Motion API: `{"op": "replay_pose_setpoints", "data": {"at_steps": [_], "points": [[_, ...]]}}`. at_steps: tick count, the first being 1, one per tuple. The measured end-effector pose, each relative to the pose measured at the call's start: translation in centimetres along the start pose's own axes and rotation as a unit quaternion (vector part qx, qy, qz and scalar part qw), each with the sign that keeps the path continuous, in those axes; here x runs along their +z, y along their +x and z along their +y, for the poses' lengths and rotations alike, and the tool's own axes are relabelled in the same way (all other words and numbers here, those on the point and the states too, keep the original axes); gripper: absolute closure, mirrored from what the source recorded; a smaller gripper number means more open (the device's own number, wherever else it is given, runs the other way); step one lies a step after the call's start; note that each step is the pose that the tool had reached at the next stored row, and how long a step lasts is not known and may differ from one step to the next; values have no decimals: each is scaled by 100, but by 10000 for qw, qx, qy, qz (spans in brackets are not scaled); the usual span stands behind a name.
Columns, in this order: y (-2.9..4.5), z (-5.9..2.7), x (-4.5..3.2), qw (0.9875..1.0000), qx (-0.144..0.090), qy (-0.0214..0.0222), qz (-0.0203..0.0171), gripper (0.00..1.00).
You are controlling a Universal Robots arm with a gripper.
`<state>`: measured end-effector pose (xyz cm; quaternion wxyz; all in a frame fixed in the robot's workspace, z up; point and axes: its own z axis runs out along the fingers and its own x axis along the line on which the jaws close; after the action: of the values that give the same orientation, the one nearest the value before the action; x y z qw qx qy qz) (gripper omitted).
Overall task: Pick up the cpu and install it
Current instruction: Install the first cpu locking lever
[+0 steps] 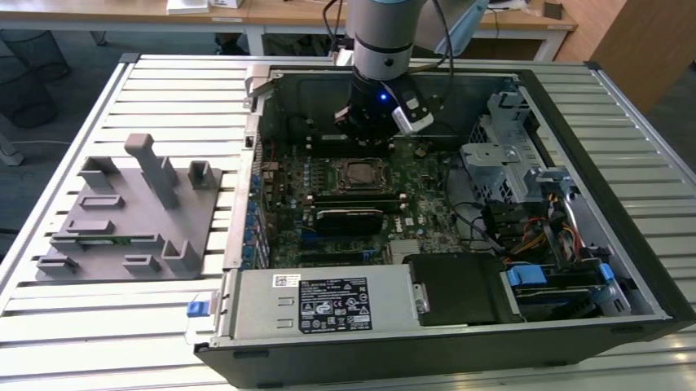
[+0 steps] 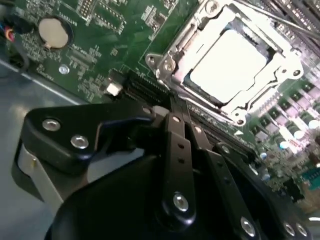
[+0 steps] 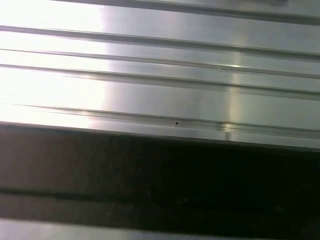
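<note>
No print can be read; the white and black labels point(image 1: 326, 303) on the near power supply point(image 1: 315, 305) stay illegible.

Silver-grey cpu point(image 2: 227, 65), green motherboard point(image 1: 419, 208), grey fixture blocks point(image 1: 130, 216), ribbed silver table point(image 1: 130, 326)

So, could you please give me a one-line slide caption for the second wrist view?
The cpu sits in its motherboard socket, with the black end effector close beside it.
</note>
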<state>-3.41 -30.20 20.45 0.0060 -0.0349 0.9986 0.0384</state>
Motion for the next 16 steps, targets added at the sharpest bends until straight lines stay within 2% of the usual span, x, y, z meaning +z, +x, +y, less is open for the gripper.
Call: {"op": "replay_pose_setpoints", "data": {"at_steps": [16], "points": [[6, -81, -13, 10000, 0, 6, 1, 89]]}}
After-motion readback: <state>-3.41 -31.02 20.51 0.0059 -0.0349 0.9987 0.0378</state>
